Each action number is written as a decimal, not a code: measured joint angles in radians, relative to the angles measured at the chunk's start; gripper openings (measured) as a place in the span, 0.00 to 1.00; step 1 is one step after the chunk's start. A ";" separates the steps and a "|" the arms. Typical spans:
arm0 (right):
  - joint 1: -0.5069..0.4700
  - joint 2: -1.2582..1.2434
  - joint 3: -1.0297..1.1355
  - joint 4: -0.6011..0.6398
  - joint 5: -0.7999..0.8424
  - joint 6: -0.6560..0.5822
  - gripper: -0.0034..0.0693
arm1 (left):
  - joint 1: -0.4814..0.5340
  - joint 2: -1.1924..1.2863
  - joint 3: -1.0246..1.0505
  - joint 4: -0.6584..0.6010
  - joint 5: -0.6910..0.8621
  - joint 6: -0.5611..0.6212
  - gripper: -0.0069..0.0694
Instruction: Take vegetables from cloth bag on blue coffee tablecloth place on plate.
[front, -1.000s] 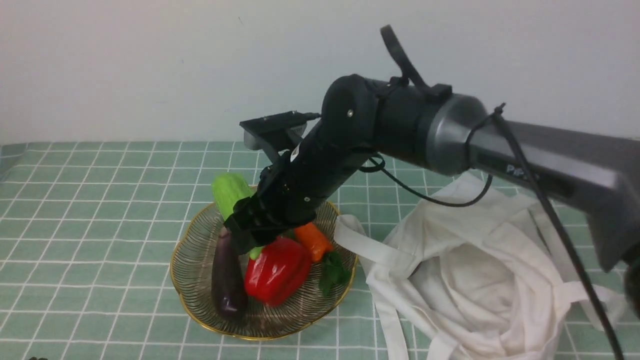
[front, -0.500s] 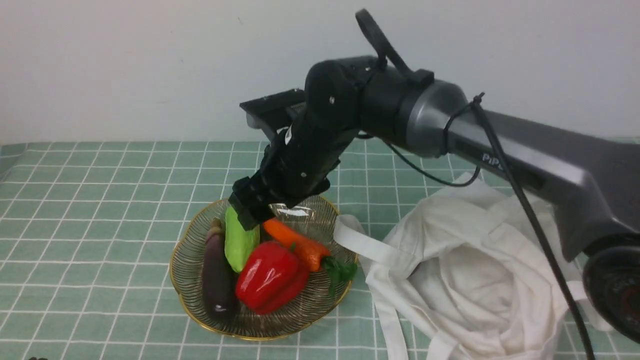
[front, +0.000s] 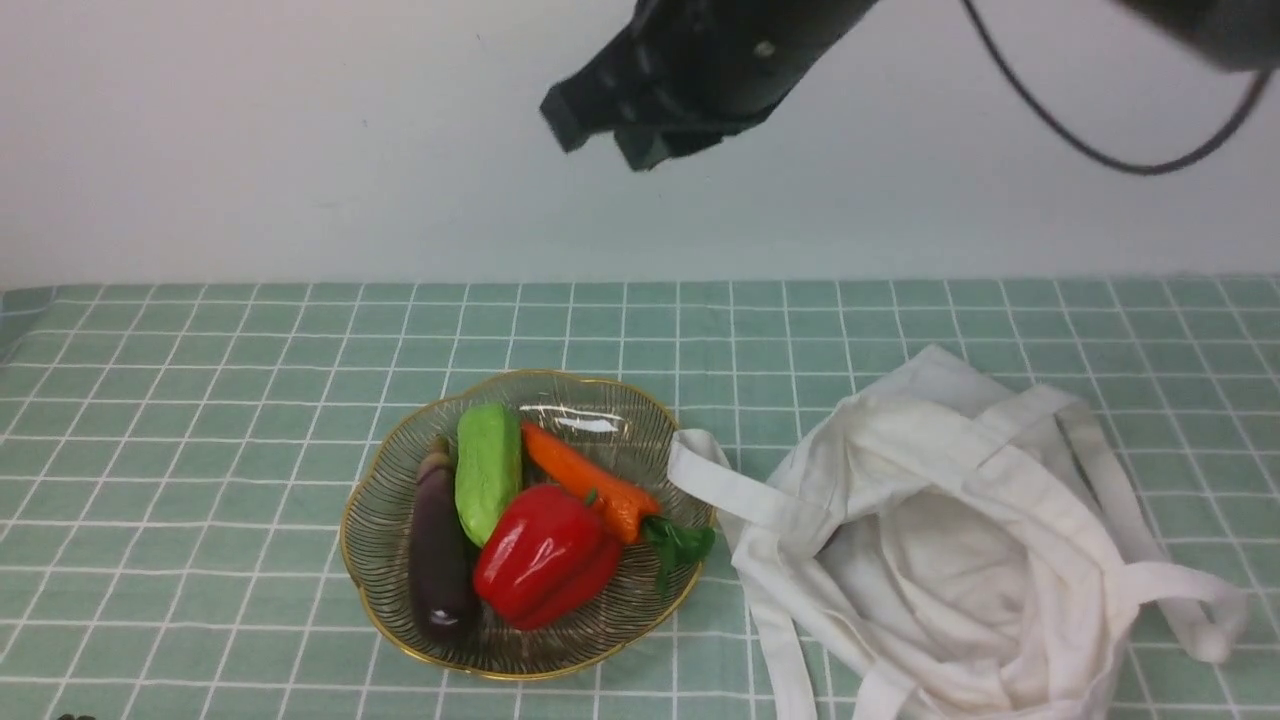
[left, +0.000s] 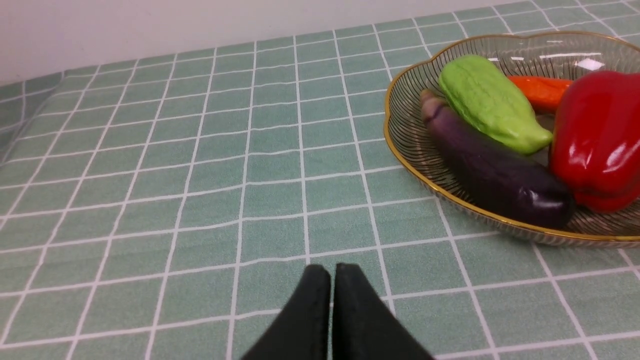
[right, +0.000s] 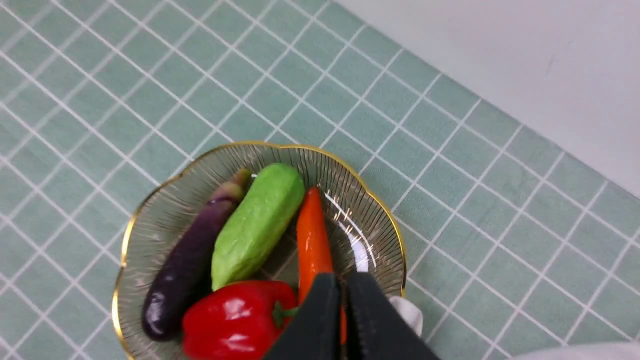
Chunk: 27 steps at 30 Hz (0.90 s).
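Front view | plate (front: 520, 665): cucumber (front: 488, 470), eggplant, pepper, carrot | cloth bag (front: 960, 560) beside plate | right tool (right: 350, 282) raised, clenched, nothing held | left tool (left: 332, 272) clenched, nothing held

A light green, bumpy vegetable (front: 488, 470) lies on the ribbed, gold-rimmed glass plate (front: 520, 672) near the front view's centre. The off-white cloth bag (front: 930, 560) slumps at lower right on the teal, white-gridded tablecloth (front: 200, 480).
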<state>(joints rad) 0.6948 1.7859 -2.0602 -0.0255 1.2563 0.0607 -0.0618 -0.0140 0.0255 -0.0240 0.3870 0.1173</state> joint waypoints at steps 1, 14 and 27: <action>0.000 -0.047 0.021 0.000 0.001 0.003 0.04 | 0.000 0.000 0.000 0.000 0.000 0.000 0.08; 0.000 -0.863 0.806 -0.246 -0.282 0.160 0.03 | 0.000 0.000 0.000 0.000 0.000 0.000 0.08; 0.000 -1.710 1.448 -0.495 -0.750 0.412 0.03 | 0.000 0.000 0.000 0.000 0.000 0.000 0.08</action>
<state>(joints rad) 0.6948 0.0755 -0.6125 -0.5205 0.5060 0.4730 -0.0618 -0.0140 0.0255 -0.0240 0.3870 0.1173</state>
